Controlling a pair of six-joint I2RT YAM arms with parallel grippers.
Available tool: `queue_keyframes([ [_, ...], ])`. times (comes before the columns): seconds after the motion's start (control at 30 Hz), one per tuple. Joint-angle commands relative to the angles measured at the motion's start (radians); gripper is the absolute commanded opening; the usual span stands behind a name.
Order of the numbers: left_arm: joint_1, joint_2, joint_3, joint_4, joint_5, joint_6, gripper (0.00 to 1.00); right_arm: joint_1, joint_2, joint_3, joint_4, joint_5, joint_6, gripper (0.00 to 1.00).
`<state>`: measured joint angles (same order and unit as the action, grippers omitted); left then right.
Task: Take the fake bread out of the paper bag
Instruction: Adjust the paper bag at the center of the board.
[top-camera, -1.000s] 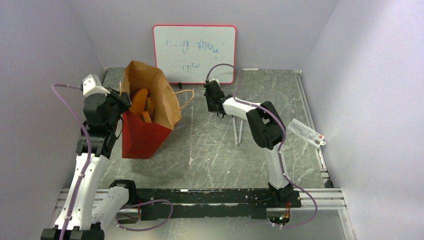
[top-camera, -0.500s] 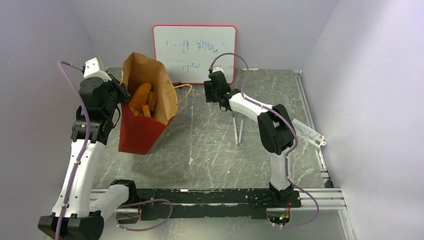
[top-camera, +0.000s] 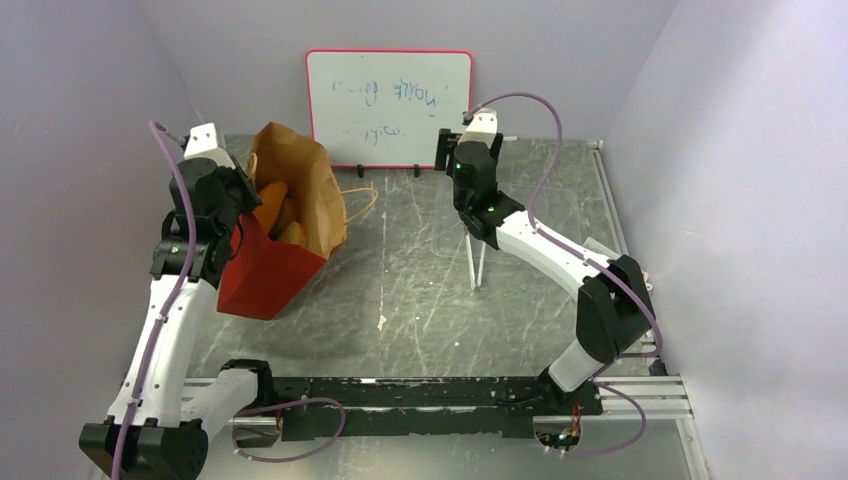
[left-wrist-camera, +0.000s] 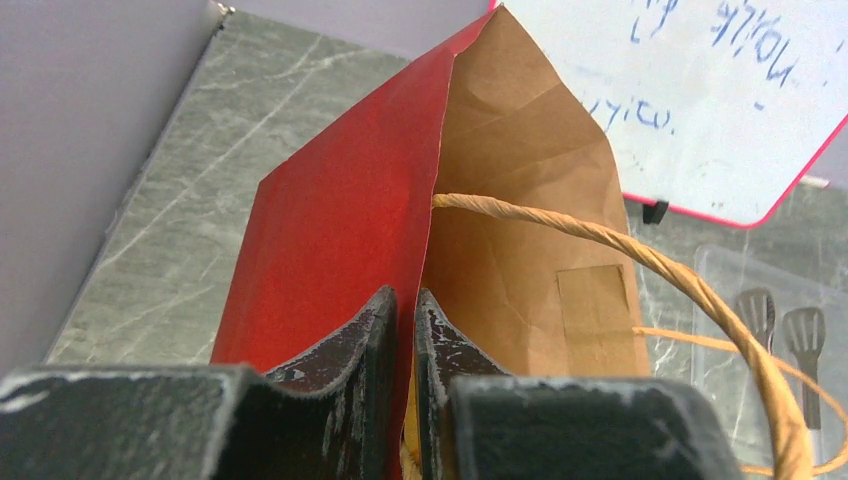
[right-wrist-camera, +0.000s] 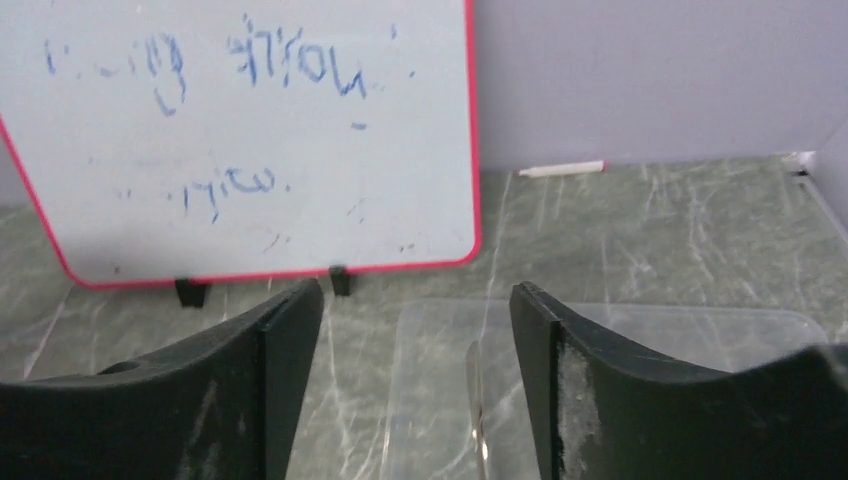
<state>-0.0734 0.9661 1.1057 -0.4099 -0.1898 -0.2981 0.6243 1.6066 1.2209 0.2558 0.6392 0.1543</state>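
Observation:
The paper bag (top-camera: 262, 278), red outside and brown inside, leans on the left of the table with its mouth open. Orange pieces of fake bread (top-camera: 272, 204) lie inside it. My left gripper (top-camera: 238, 196) is shut on the bag's near-left rim. In the left wrist view the fingers (left-wrist-camera: 405, 305) pinch the red wall (left-wrist-camera: 340, 230), and a tan loop handle (left-wrist-camera: 640, 255) arcs to the right. My right gripper (top-camera: 446, 152) hangs near the whiteboard, well right of the bag. Its jaws (right-wrist-camera: 415, 300) stand open with nothing between them.
A red-framed whiteboard (top-camera: 390, 105) stands at the back wall, with a marker (right-wrist-camera: 560, 168) lying at the wall's foot. A clear plastic tray (right-wrist-camera: 640, 345) and metal tongs (top-camera: 477, 262) sit mid-table. A flat packet (top-camera: 612, 265) lies at the right edge.
My right gripper has opened and swung back and right, away from the bag's handle toward the whiteboard. My left arm has kept hold of the bag's rim, and the bag has shifted a little left.

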Motion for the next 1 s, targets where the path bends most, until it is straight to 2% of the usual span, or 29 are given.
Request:
queue_keyframes([
  [0.0, 0.0, -0.011, -0.064, 0.17, 0.101, 0.034, 0.07, -0.017, 0.001, -0.019, 0.044, 0.047, 0.019, 0.77],
  [0.07, 0.0, -0.017, -0.113, 0.217, 0.141, 0.034, 0.07, -0.016, -0.023, -0.05, 0.004, 0.042, 0.038, 0.85],
  [0.23, -0.004, -0.002, -0.177, 0.291, 0.204, 0.052, 0.07, -0.016, -0.141, -0.261, 0.021, 0.042, 0.123, 0.87],
  [0.4, -0.046, 0.025, -0.207, 0.368, 0.233, 0.086, 0.07, -0.014, -0.194, -0.359, -0.078, 0.075, 0.221, 0.89],
  [0.6, -0.172, 0.086, -0.201, 0.404, 0.216, 0.189, 0.07, -0.009, -0.173, -0.406, -0.168, 0.067, 0.288, 0.91],
  [0.73, -0.246, 0.119, -0.207, 0.417, 0.193, 0.239, 0.07, -0.005, -0.148, -0.442, -0.16, 0.061, 0.316, 0.92],
  [0.97, -0.27, 0.107, -0.249, 0.457, 0.192, 0.232, 0.07, 0.0, -0.075, -0.456, -0.164, 0.102, 0.343, 0.91],
])
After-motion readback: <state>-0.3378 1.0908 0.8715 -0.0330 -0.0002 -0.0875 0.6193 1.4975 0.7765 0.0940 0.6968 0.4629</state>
